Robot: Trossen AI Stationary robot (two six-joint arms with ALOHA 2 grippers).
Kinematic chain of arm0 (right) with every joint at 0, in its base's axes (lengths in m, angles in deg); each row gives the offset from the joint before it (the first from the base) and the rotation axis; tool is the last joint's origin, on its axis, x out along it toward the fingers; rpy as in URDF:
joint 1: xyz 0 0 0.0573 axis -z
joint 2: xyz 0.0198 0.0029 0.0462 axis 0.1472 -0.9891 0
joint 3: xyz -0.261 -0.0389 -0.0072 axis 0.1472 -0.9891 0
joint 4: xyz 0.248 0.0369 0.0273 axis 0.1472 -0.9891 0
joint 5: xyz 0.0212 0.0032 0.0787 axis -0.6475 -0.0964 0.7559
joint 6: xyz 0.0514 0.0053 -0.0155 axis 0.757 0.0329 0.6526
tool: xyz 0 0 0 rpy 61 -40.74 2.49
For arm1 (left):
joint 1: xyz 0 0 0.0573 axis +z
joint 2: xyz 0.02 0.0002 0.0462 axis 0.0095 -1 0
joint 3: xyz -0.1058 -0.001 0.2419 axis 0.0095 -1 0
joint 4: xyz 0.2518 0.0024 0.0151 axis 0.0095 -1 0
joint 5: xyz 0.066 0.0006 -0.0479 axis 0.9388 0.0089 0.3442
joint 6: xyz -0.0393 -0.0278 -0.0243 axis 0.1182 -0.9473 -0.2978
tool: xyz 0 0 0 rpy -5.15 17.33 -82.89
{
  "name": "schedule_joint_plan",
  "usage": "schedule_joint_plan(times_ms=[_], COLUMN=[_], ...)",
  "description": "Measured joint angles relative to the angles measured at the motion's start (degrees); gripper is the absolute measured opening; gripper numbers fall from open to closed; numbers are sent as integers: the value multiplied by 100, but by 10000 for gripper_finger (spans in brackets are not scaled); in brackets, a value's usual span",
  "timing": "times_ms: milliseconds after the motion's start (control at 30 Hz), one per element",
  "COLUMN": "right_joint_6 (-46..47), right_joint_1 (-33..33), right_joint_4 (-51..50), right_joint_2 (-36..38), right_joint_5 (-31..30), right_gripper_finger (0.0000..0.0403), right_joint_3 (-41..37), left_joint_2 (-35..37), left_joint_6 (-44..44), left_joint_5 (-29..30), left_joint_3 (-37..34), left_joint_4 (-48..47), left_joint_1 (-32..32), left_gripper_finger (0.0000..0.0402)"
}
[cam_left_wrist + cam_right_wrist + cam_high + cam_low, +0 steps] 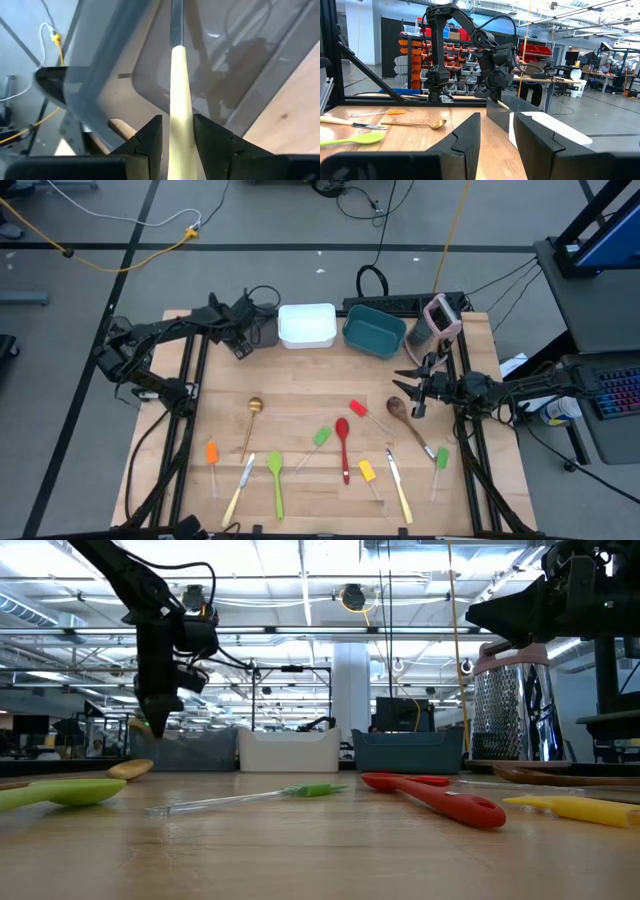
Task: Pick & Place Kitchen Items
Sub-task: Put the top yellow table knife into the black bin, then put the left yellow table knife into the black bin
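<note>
Left gripper hangs over the dark translucent rectangular tub at the counter's far left, fingers flanking a cream-handled knife pointing into it. Right gripper hovers above the wooden spoon, fingers part-open, empty.

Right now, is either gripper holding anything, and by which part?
The left gripper, over the dark grey tub, has a cream-handled knife between its fingers at the handle, blade pointing into the tub. The right gripper holds nothing.
</note>
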Motion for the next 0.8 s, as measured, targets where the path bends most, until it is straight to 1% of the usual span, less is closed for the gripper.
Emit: schedule_joint_plan(times_ms=[133, 300, 367, 433, 633, 800], right_joint_6=[0, -2, -2, -3, -57, -31], right_joint_1=[0, 0, 0, 0, 0, 0], right_joint_4=[2, 2, 4, 9, 112, 125], right_joint_2=[1, 1, 1, 1, 1, 1], right_joint_5=[-2, -1, -2, -2, -2, -2], right_gripper_finger=[109, 109, 109, 110, 110, 110], right_joint_3=[0, -1, -1, -1, -1, -1], left_joint_2=[2, 2, 4, 4, 7, 7], left_joint_6=[-187, -619, -853, -1177, -2416, -3351], left_joint_5=[-10, -20, -120, -370, -1496, -2097], left_joint_3=[200, 525, 686, 869, 1409, 1663], left_joint_4=[-234, -710, -958, -1232, -1784, -1965], left_joint_1=[-149, -445, -604, -774, -1329, -1906], left_gripper_finger=[115, 115, 115, 115, 115, 115])
